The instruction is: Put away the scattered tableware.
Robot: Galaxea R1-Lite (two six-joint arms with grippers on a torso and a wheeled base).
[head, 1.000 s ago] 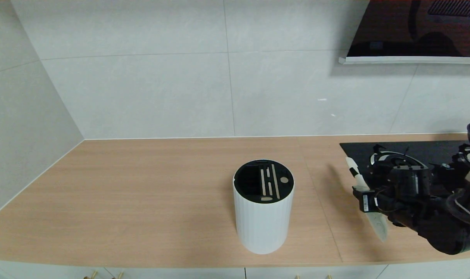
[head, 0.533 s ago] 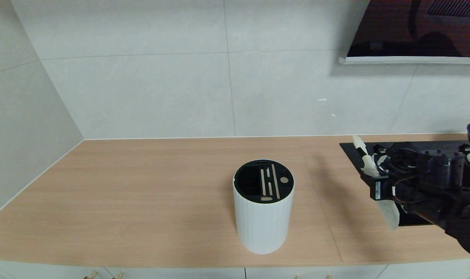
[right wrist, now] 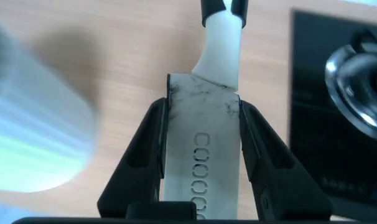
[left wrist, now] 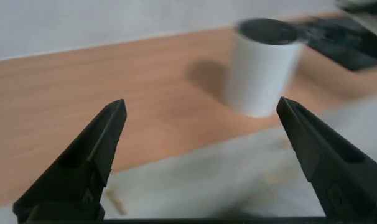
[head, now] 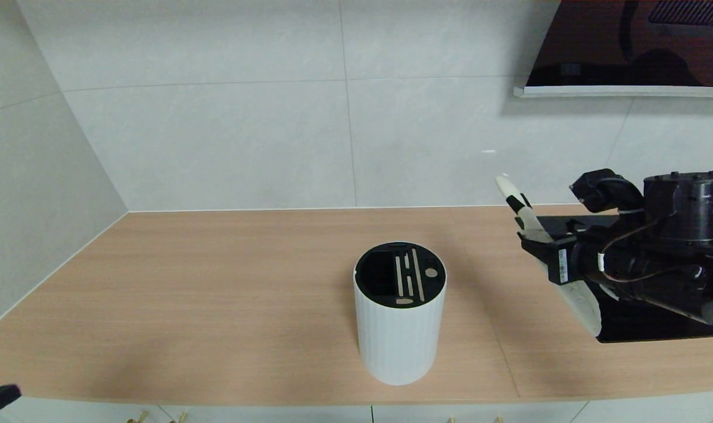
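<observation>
Right end effector (head: 553, 261) clamped on knife (head: 581, 306) at blade base, held aloft at 3 o'clock of slotted holder (head: 398, 329) on counter (head: 215, 294). Knife likely light, stiff, slick, chip-prone; handle safer hold. Left end effector (left wrist: 200, 104) spread apart, empty.

Bright, even light. Soft shadows on counter (head: 215, 282) left of holder (head: 399, 335) and knife (head: 575, 298), another at front-left corner. Dim reflections in hood glass (head: 615, 47).
</observation>
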